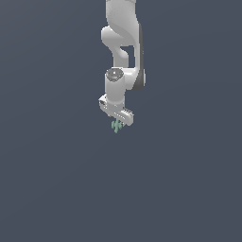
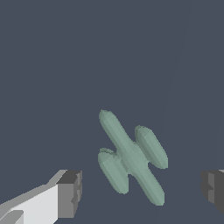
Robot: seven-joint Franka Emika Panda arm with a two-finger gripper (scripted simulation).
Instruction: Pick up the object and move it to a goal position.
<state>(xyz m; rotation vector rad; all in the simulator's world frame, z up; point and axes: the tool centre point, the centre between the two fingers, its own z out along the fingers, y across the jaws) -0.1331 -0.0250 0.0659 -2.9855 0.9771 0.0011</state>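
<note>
The object (image 1: 116,126) is a tiny pale teal-green branched item, seen just below my white gripper (image 1: 116,123) in the exterior view. In the wrist view the object (image 2: 131,156) looks like a long central rod with two shorter lobes beside it. It lies between my two grey fingertips (image 2: 69,194), with a clear gap to each. My gripper (image 2: 140,190) is open and touches nothing. The fingers themselves are too small to make out in the exterior view.
The white arm (image 1: 124,42) comes down from the top of the exterior view. Everything around it is a plain dark blue-grey surface (image 1: 56,179) with no other objects or edges visible.
</note>
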